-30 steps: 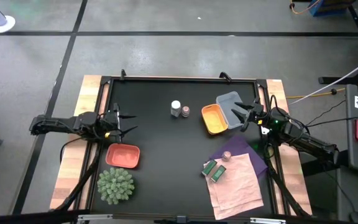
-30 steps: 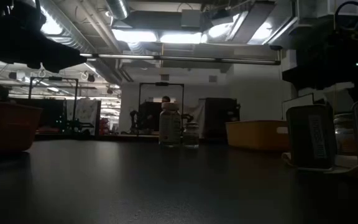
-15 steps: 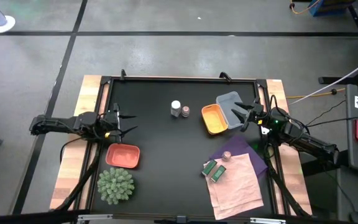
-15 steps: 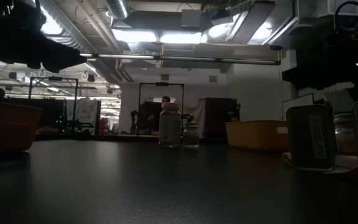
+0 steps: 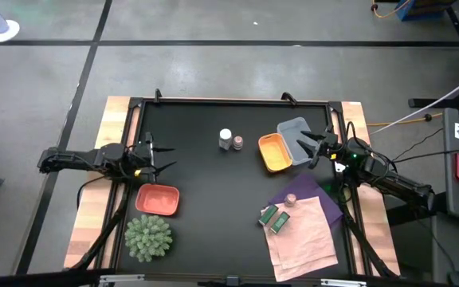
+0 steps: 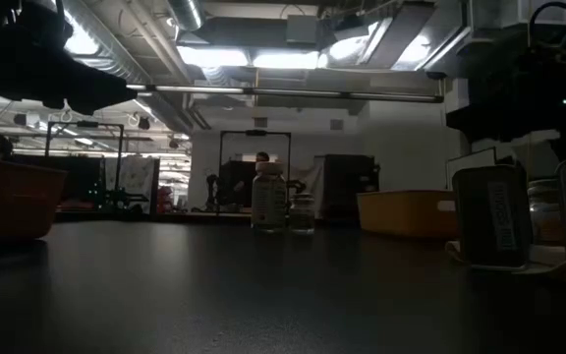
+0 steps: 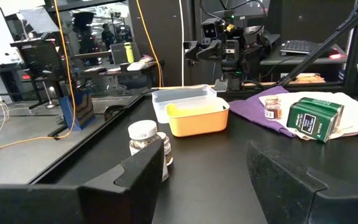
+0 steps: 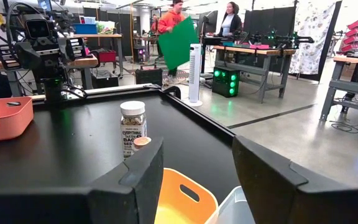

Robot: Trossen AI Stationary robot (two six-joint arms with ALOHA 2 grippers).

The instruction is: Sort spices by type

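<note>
Nothing is sorted yet, judging by the layout: both arms wait at the table's (image 5: 213,239) edges with their fingers parted and holding nothing.

Taking the table's middle as the dial centre in the high view, the white-capped jar (image 5: 225,139) stands at about 12 o'clock, upright, with a small pinkish-topped jar (image 5: 237,143) touching or just beside it on the right arm's side. The second pinkish-topped jar (image 5: 290,198) sits at about 4 o'clock on the purple cloth (image 5: 313,195), and the two green packets (image 5: 273,218) lie side by side near 5 o'clock, their long axes running diagonally.

The left gripper (image 5: 159,156) hovers at 9 o'clock, beside the salmon-red tray (image 5: 158,199); its fingers (image 7: 142,177) stand moderately apart. The right gripper (image 5: 313,147) is at 2 o'clock, over the clear tray (image 5: 296,131) and beside the orange tray (image 5: 274,153); its fingers (image 8: 135,168) show a similar gap.

From the right gripper, the jar pair lies toward 9 o'clock, past the orange tray, and appears ahead and to the left in the right wrist view. The packets and the lone jar lie toward its 7 o'clock. The right arm seems nearer to the packets and the lone jar, though the jar pair is within plausible reach of either.
</note>
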